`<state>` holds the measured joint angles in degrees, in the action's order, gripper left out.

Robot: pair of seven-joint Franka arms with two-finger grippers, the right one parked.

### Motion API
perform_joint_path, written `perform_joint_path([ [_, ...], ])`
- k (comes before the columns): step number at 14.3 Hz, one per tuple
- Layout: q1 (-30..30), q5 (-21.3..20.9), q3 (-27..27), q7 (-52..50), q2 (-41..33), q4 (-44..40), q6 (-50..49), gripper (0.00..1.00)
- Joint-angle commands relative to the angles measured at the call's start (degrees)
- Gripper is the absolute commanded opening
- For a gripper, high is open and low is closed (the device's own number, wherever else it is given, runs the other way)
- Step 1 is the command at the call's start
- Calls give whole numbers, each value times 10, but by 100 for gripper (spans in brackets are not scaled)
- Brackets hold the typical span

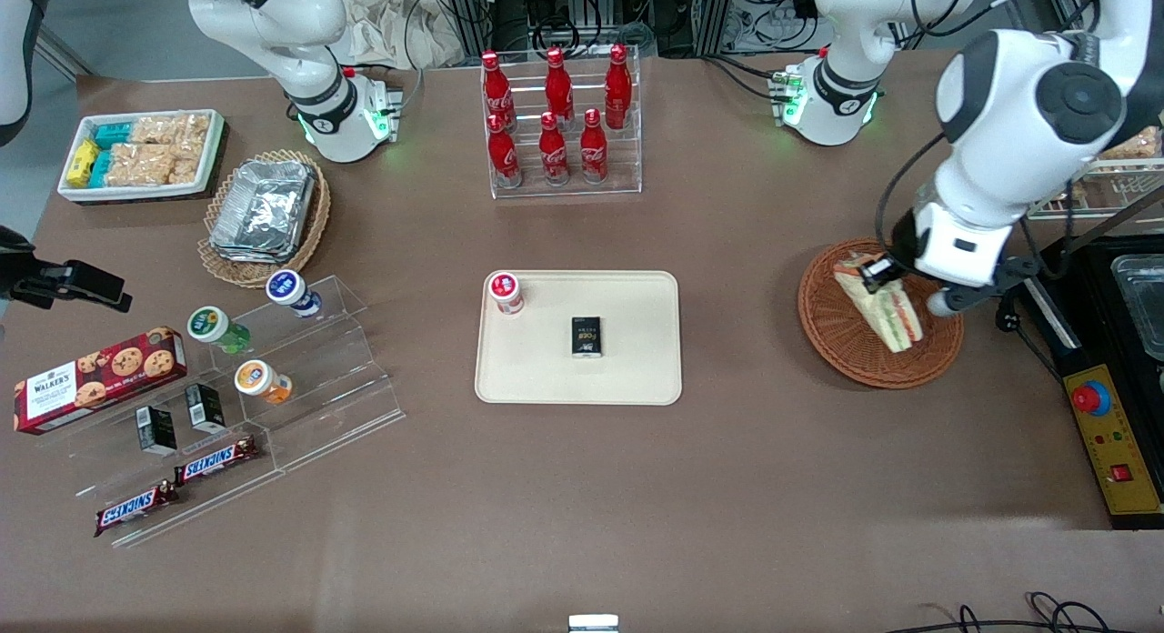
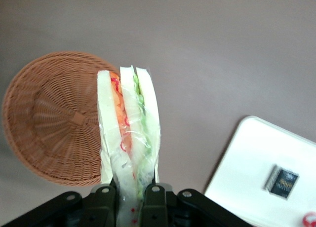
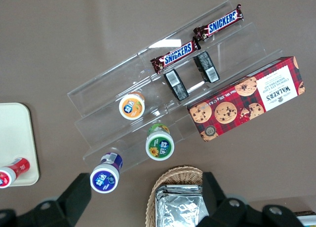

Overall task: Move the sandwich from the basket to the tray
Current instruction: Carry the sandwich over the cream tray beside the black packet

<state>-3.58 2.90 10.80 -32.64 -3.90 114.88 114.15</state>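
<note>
Above the basket [image 1: 880, 328], the gripper [image 2: 133, 195] clamps the sandwich [image 2: 128, 133] (soft, wrapped), so carry it level to the tray [image 1: 637, 378].

We see the end effector [image 2: 129, 191] above the basket [image 1: 841, 337], closed on the sandwich [image 1: 887, 307], which hangs over it. The tray [image 1: 637, 378] lies on the counter [image 1: 582, 506] toward the parked arm's end from the basket, with a small box [image 1: 587, 336] and a bottle [image 1: 506, 293] on it.
</note>
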Motion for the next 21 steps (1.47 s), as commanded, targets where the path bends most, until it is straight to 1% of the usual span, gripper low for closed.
perform_joint_path([
  [1, -1, -3, 32, 90, 27, -46, -14, 0],
  [4, -1, -3, 77, 95, 82, -98, -13, 0],
  [7, -7, -7, 126, 44, 143, -134, 11, 0],
  [10, -50, -11, 130, 7, 188, -144, 65, 0],
  [11, -58, -24, 130, -2, 205, -143, 83, 0],
  [13, -87, -67, 130, -26, 236, -143, 106, 0],
  [14, -92, -90, 130, -45, 253, -141, 124, 0],
  [16, -113, -131, 128, -85, 286, -124, 176, 0],
  [17, -115, -151, 128, -111, 303, -118, 201, 0],
  [19, -125, -204, 128, -150, 332, -105, 240, 0],
  [21, -129, -237, 128, -174, 354, -90, 276, 0],
])
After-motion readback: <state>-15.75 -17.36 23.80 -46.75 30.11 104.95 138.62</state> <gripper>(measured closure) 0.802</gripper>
